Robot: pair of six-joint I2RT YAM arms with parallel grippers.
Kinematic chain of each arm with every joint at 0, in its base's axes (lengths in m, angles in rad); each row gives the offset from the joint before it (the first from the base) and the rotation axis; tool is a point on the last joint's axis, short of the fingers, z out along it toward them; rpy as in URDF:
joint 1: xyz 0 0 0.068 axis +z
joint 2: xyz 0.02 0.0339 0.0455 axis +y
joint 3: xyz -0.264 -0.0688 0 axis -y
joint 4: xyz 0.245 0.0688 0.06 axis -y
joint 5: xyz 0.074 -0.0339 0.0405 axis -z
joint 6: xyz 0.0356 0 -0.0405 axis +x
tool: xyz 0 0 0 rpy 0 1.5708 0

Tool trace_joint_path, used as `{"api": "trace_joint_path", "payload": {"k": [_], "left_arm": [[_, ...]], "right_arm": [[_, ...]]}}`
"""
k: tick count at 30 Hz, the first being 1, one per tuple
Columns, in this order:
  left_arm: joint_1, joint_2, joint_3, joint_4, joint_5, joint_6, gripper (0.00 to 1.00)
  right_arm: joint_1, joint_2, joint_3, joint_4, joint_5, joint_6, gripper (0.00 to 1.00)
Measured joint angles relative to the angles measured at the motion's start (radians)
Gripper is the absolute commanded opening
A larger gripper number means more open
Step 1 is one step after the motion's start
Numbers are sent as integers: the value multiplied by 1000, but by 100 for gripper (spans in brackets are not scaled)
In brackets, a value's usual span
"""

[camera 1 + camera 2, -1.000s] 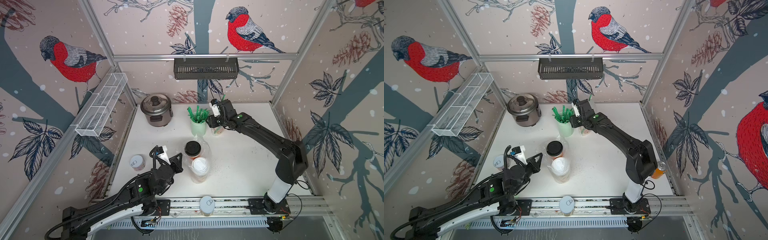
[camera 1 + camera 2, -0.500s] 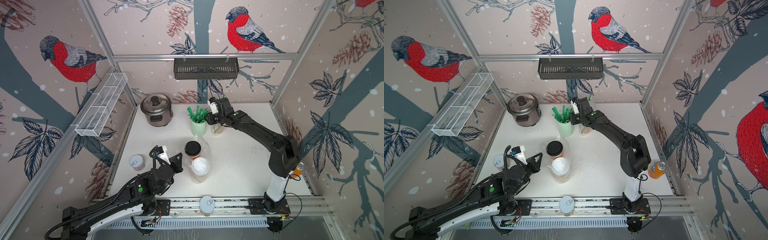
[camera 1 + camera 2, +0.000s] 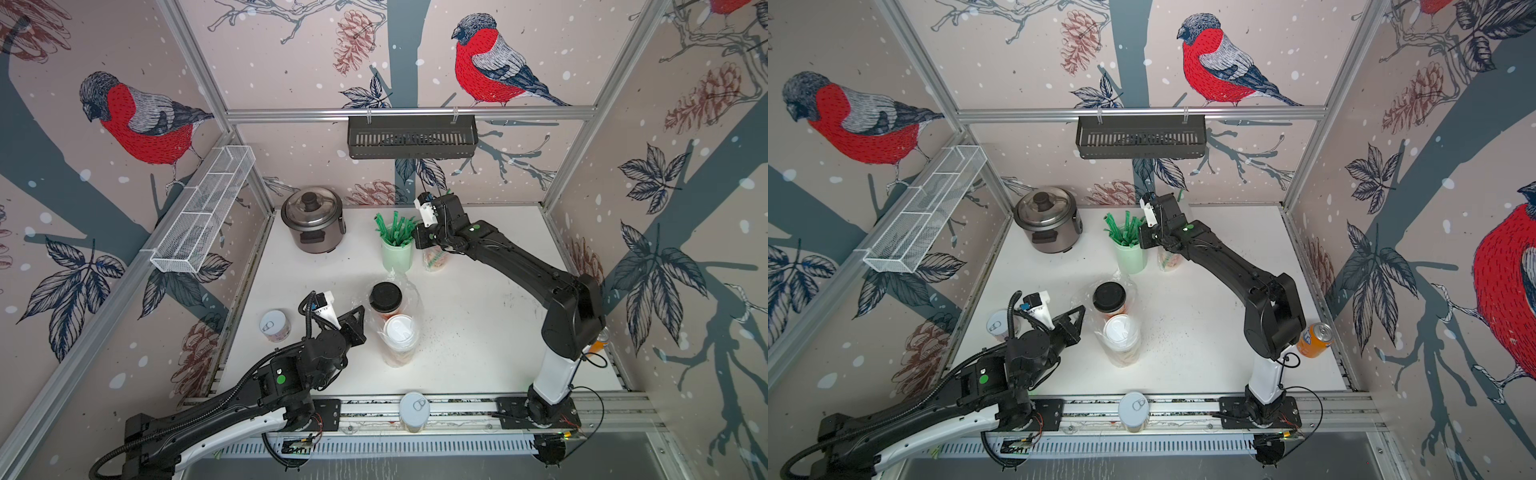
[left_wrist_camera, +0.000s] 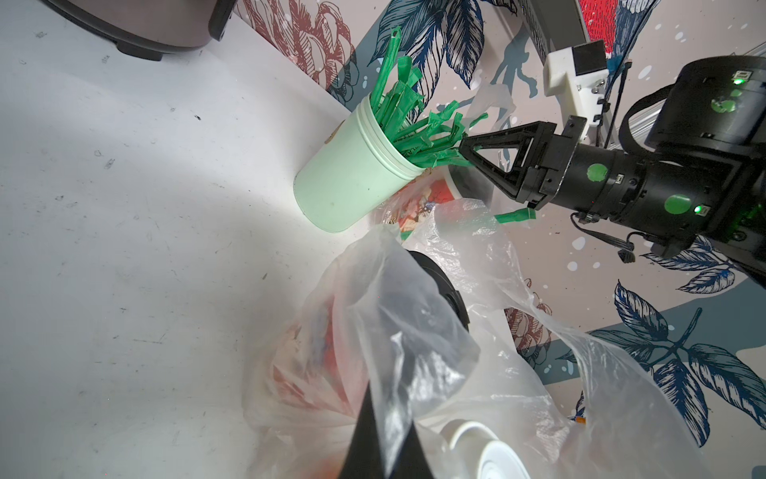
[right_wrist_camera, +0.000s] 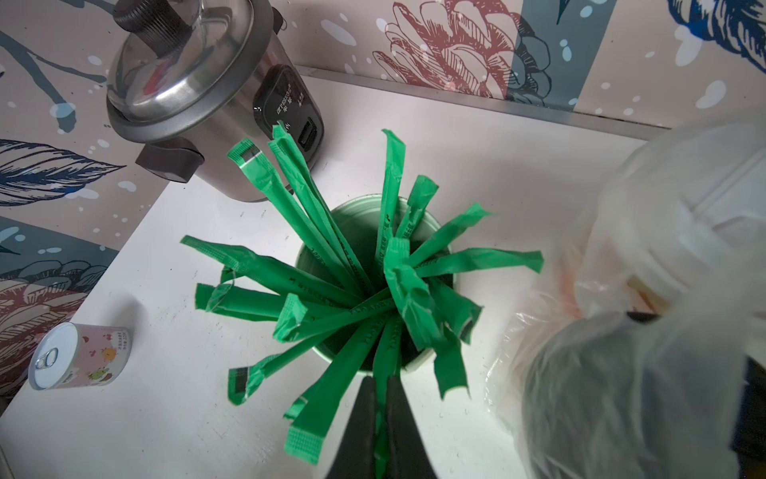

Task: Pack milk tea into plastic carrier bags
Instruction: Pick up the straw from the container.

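White counter (image 3: 478, 332) walled by bullfinch-print panels (image 3: 291, 62). Near its middle, a clear plastic carrier bag (image 3: 413, 286) holds a black-lidded milk tea cup (image 3: 385, 296) and a white-lidded milk tea cup (image 3: 401, 332). The left claw (image 3: 361, 311) is clenched on the bag's film, just beside both cups. Toward the back edge, the right claw (image 5: 379, 385) pinches a green wrapped straw (image 5: 383, 344) over the pale green straw cup (image 3: 397, 257), with a second bagged cup (image 3: 436, 259) just beside it.

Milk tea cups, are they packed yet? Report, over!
Left gripper shut on near bag; black-lid cup, white-lid cup inside. Right gripper shut on green straw at straw cup. Second bag crowds that cup.
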Motion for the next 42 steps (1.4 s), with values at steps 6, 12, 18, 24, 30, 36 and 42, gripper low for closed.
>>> {"api": "trace_joint_path", "payload": {"k": [6, 12, 18, 24, 30, 36, 42], "left_arm": [[0, 0, 0, 0, 2, -2, 0], [0, 0, 0, 0, 8, -4, 0], [0, -2, 0, 0, 9, -7, 0], [0, -2, 0, 0, 9, -7, 0], [0, -3, -2, -2, 9, -7, 0], [0, -6, -2, -3, 9, -7, 0], [0, -5, -2, -3, 10, -7, 0]], "right_arm": [[5, -13, -1, -1, 0, 2, 41], [6, -3, -4, -2, -3, 3, 38], [13, 13, -5, -20, -10, 3, 28], [17, 22, -5, -32, -15, 3, 26], [19, 25, -3, -40, -15, 3, 8], [21, 24, 1, -47, -14, 3, 3], [29, -8, 28, -76, 1, 3, 3]]}}
